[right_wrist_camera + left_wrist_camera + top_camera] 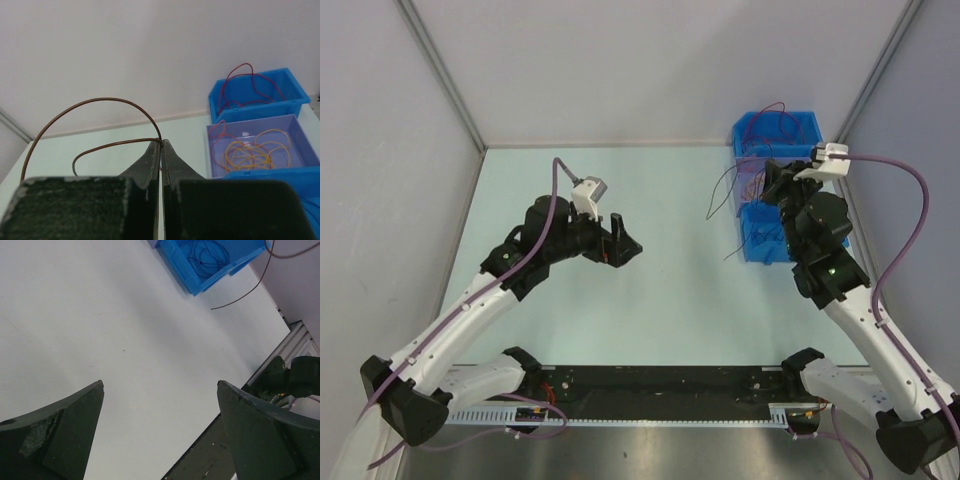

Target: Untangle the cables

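Observation:
My right gripper is shut on a dark red-brown cable, which loops out to the left of the fingertips. In the top view the gripper holds it above the bins, and the cable hangs left over the table. A red cable lies in the far blue bin. Orange cables lie in the pale purple bin. A dark cable lies in the near blue bin. My left gripper is open and empty above the table's middle, as the left wrist view also shows.
Three bins stand in a row at the right side: far blue, pale purple, near blue. Grey walls enclose the table. A black rail runs along the near edge.

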{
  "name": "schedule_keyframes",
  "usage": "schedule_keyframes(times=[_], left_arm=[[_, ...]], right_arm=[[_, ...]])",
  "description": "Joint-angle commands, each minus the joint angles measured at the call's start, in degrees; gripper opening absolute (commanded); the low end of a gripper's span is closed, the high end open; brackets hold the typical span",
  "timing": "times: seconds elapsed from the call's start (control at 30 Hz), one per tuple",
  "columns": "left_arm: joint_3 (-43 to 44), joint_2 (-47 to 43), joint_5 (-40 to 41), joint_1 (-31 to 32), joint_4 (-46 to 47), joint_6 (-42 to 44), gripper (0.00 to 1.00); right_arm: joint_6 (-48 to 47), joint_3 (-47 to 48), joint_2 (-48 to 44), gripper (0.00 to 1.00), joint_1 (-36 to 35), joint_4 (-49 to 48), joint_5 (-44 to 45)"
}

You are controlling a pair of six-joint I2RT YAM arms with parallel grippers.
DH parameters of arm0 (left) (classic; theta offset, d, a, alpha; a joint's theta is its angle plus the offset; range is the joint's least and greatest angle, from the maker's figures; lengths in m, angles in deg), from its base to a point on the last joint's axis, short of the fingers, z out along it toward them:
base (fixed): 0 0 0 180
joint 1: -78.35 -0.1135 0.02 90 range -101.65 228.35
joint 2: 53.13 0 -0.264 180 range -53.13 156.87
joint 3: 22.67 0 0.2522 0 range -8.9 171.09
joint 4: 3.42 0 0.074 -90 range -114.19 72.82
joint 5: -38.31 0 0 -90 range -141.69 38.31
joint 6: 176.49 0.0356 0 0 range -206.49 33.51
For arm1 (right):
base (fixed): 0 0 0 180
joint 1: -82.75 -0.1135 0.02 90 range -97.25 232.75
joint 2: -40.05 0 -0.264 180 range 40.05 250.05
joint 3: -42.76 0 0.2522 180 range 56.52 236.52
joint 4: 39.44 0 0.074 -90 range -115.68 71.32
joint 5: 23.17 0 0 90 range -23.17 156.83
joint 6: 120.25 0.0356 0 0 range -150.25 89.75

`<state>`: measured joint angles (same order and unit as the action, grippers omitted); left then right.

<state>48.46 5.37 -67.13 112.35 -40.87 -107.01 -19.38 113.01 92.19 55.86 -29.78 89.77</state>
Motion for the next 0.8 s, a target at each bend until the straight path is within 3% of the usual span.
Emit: schedule_keyframes(times=[0.0, 0.77], left_arm=[[1.18, 0.04, 3.13, -0.25, -0.66, 3.2, 1.0], [-2.61, 2.14, 7.36, -0.25, -0.05, 4.43, 1.0]], right_arm=[[0.11, 2.57, 0.33, 0.0, 4.56, -1.97, -2.8], [6.79, 0.9, 10.61, 0.0, 23.1, -0.3, -2.46]])
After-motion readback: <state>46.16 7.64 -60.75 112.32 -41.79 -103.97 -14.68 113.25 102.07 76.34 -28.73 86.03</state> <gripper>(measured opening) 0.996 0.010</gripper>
